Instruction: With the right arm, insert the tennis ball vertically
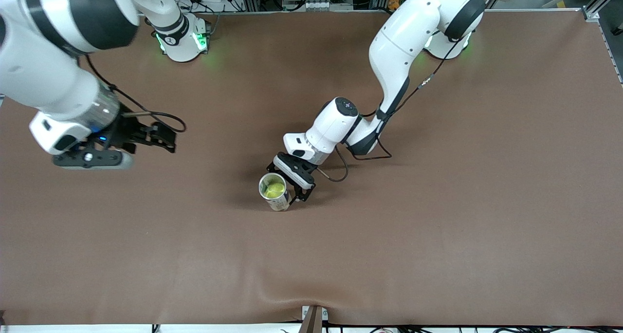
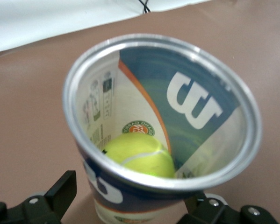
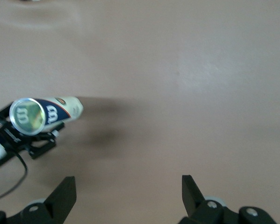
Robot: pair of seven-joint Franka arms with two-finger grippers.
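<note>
The tennis ball point(image 1: 273, 189) point(image 2: 140, 154) lies yellow-green at the bottom of an upright, open-topped can point(image 1: 279, 204) point(image 2: 196, 107) point(image 3: 60, 109) near the table's middle. My left gripper point(image 1: 287, 184) point(image 2: 130, 196) stands open astride the can's upper part. One of its fingers point(image 2: 60, 191) shows a gap to the can's wall; the other is partly hidden under the rim. High over the table at the right arm's end, my right gripper point(image 1: 160, 138) point(image 3: 128, 196) is open with nothing between its fingers.
A brown mat point(image 1: 438, 226) covers the whole table, with a fold near its front edge. A black cable point(image 1: 340, 170) loops from the left wrist beside the can. Both arm bases stand along the edge farthest from the front camera.
</note>
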